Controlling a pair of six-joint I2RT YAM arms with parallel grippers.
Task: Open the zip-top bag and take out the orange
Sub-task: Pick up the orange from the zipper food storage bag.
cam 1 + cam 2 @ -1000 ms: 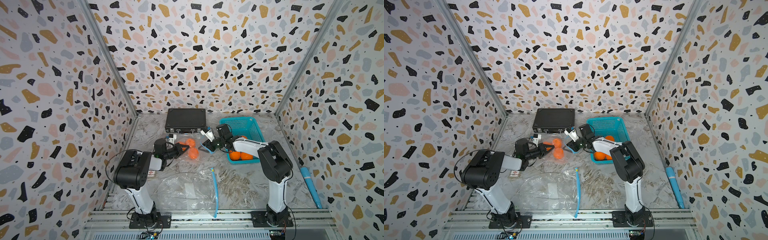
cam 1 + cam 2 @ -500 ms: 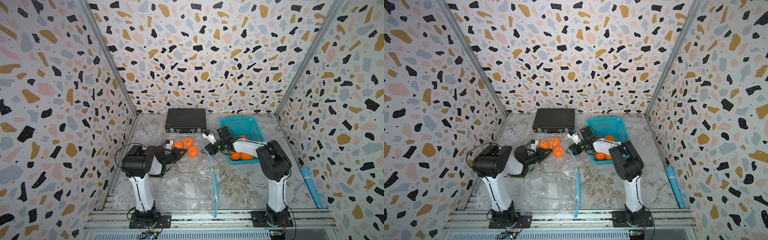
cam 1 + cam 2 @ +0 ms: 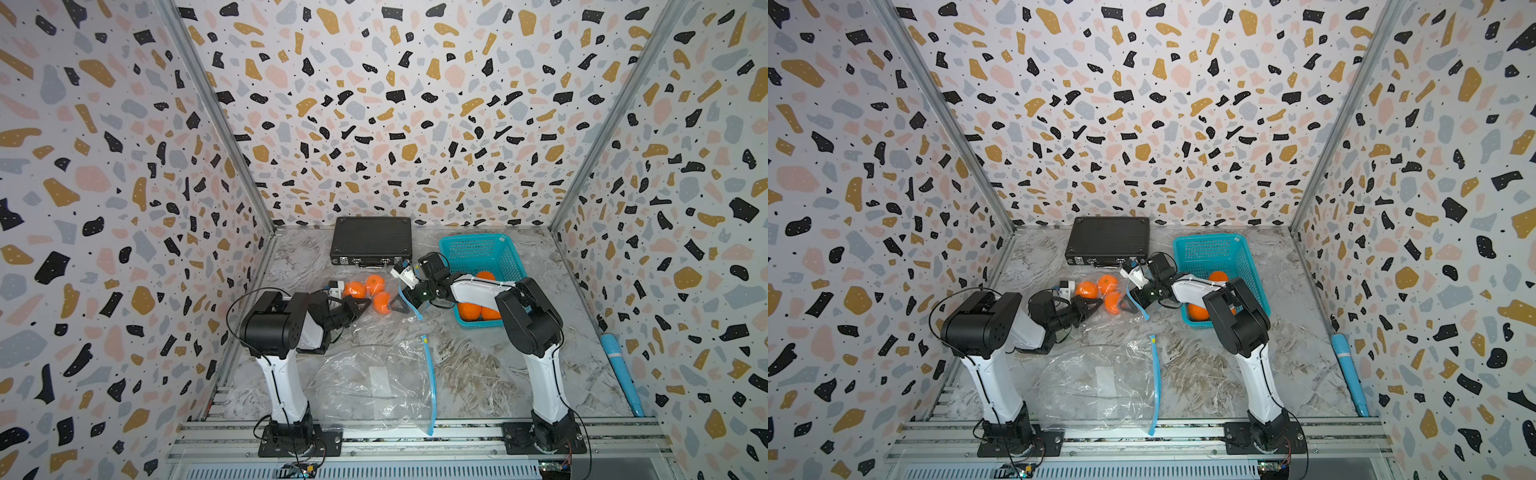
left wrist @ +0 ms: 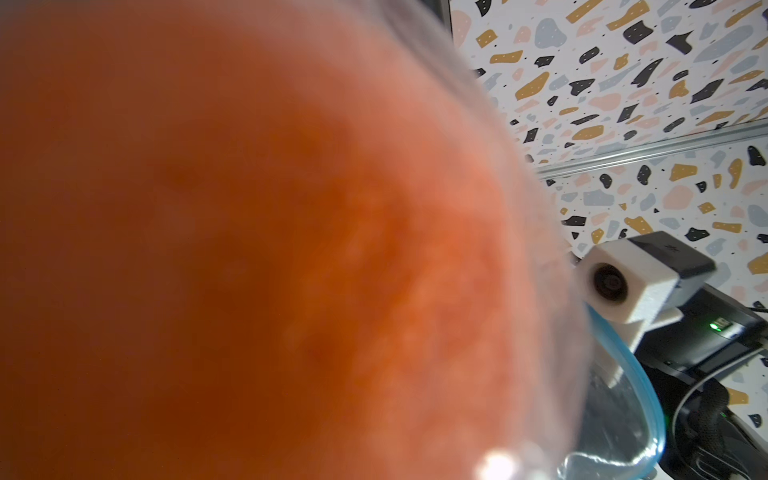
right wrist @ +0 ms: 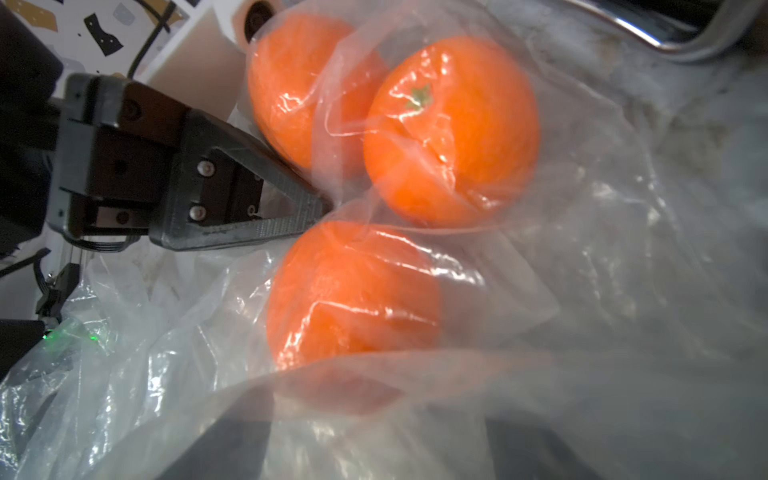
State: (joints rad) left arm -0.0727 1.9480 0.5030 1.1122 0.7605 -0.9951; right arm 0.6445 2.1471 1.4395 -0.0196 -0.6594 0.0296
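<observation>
Left tool point(image 5: 322, 210) pinching zip-top bag point(image 5: 478, 282) of three oranges point(image 5: 451, 129), right tool point(image 3: 399, 300) spread wide, teal basket point(image 3: 503, 248) holding more

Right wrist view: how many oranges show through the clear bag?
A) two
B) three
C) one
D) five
B: three oranges show through the bag, and both top views show the same three.

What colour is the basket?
The basket is teal, clearest in a top view.
</observation>
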